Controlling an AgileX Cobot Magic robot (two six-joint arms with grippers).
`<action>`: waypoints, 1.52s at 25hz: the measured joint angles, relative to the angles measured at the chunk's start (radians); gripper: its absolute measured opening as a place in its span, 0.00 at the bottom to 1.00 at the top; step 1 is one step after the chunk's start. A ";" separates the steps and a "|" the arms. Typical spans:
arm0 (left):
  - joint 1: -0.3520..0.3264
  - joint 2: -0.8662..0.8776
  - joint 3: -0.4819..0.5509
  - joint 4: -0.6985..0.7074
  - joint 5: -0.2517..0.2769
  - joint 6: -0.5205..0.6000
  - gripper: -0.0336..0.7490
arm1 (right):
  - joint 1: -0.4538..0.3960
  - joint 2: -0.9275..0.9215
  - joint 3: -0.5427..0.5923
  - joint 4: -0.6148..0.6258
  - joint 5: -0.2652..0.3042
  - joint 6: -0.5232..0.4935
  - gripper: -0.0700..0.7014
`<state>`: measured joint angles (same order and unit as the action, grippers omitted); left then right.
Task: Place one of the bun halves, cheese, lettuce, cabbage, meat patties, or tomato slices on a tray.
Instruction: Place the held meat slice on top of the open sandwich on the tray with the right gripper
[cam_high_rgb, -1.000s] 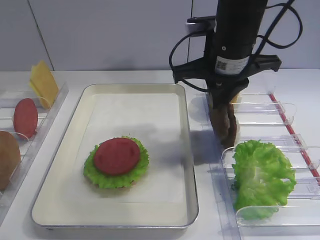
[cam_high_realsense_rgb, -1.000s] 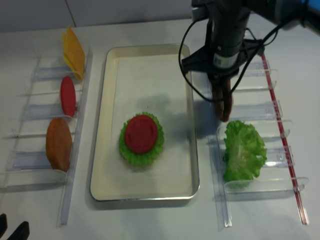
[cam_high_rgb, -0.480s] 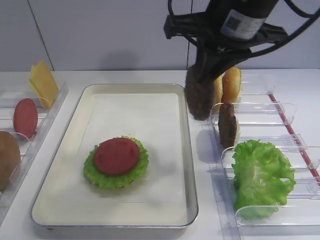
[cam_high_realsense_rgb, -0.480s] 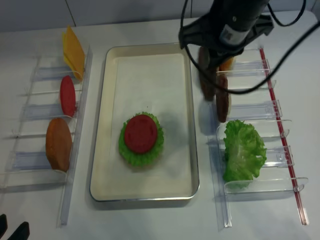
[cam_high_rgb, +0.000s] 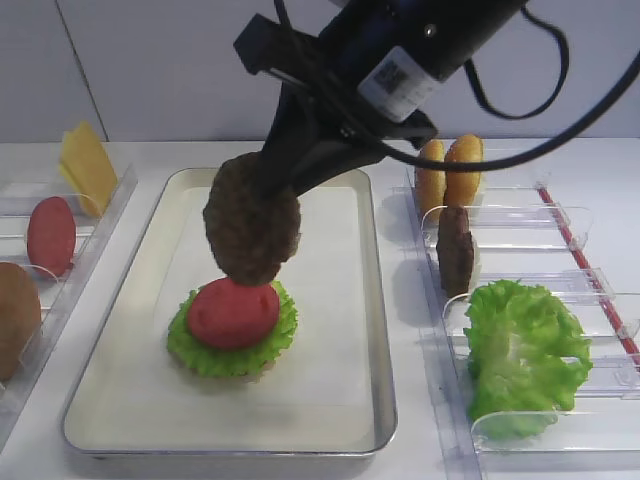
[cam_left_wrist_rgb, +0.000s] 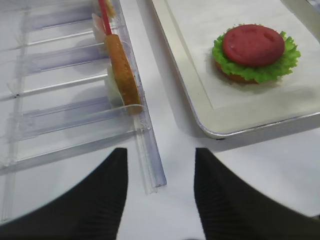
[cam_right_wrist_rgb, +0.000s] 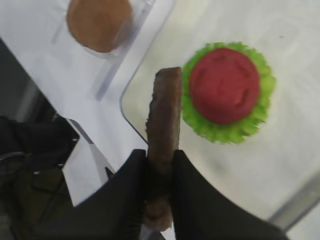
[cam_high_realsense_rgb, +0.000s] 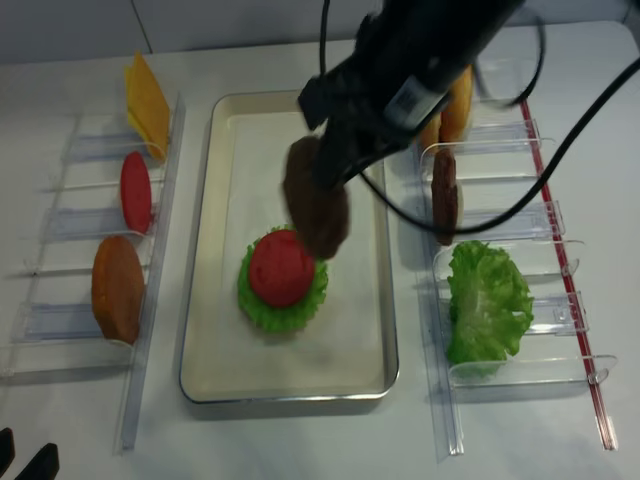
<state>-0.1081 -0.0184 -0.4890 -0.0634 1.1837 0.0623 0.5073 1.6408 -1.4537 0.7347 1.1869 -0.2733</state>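
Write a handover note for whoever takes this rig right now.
Right gripper: shut on a patty, held on edge above the tray, near the stack.
Left gripper: open, holds nothing, low by the left rack.
Done: on the tray a bun half, just visible, lettuce and a tomato slice on top.
Left: lay the patty flat on the tomato and let go.
Right rack: another patty, buns, spare lettuce.

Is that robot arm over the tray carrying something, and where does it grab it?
Yes. The right pincer pinches a meat patty by its edge, so it hangs on edge above the tray.
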 joint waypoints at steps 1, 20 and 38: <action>0.000 0.000 0.000 0.000 0.000 0.000 0.42 | 0.000 0.000 0.033 0.057 -0.028 -0.041 0.28; 0.000 0.000 0.000 0.000 0.000 0.000 0.42 | 0.000 0.173 0.372 0.762 -0.348 -0.535 0.28; 0.000 0.000 0.000 0.000 0.000 0.000 0.42 | -0.002 0.245 0.372 0.818 -0.258 -0.583 0.28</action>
<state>-0.1081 -0.0184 -0.4890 -0.0634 1.1837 0.0623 0.5055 1.8858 -1.0818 1.5529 0.9289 -0.8568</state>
